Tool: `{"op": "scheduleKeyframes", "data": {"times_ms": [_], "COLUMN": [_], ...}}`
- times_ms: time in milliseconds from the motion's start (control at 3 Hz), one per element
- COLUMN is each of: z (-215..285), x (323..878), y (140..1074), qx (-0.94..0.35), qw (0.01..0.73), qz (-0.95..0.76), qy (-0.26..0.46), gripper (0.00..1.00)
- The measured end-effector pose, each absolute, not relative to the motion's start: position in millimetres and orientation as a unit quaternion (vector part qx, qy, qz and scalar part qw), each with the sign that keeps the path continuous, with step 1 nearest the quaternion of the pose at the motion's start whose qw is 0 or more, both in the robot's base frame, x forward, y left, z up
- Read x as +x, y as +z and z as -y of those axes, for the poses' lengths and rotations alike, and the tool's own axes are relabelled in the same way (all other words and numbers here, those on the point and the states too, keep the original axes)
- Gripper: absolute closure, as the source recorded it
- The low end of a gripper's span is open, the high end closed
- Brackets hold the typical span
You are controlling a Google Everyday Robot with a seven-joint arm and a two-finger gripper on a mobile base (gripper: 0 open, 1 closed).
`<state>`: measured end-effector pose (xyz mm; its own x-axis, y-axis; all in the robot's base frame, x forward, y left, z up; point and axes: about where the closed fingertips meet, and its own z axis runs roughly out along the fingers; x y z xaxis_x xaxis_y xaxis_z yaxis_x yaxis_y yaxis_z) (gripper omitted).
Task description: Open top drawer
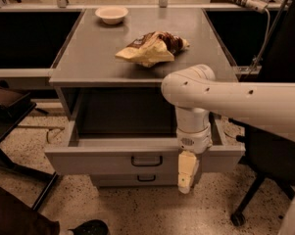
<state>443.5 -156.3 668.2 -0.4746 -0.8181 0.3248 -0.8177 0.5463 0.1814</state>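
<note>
Speckled floor (pixel 137 212); grey top drawer (pixel 100 161) out, tool (pixel 185 179) at front.

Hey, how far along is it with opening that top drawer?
Under way: the top drawer stands pulled partly out, its inside exposed. In hand: the gripper hangs in front of it, right of the handle, not on it. Left: drawing the drawer further out.
</note>
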Motion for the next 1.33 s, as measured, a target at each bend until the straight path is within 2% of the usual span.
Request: {"op": "scheduleKeyframes", "data": {"times_ms": [333, 1333], "z": [159.4, 155.2], "x": [416.3, 390.7], "y": [668.2, 666.0], "qx": [0.459, 0.452], "qw": [0.207, 0.221], "qz": [0.864, 0.863], "qy": [-0.017, -0.05], "gripper": [0.0, 0.0]}}
